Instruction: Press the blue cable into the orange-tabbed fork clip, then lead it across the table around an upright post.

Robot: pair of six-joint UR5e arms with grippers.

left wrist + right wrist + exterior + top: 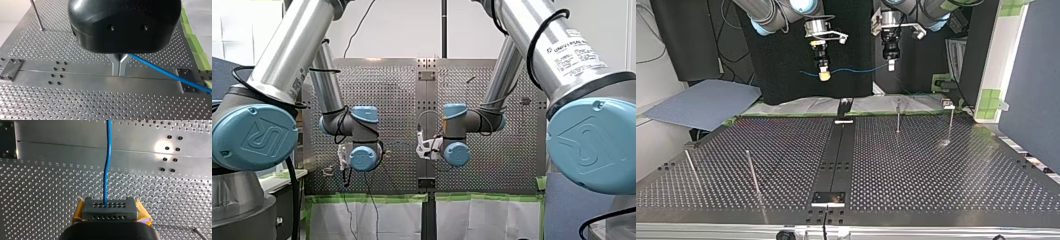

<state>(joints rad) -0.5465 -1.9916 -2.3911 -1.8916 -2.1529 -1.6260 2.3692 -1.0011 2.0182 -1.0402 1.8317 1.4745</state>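
Label (573, 50) "UNIVERSAL ROBOTS"; blue cable (107, 157) gripped.

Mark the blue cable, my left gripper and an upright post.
blue cable (108, 157), right wrist view, middle of its run
my left gripper (119, 72), left wrist view, between its fingertips
upright post (37, 15), left wrist view, its shaft

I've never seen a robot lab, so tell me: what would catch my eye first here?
A blue cable hangs stretched in the air between my right end effector, at the top view's left, and my left end effector, both shut on it. Under them, thin upright posts stand on the shiny perforated table.
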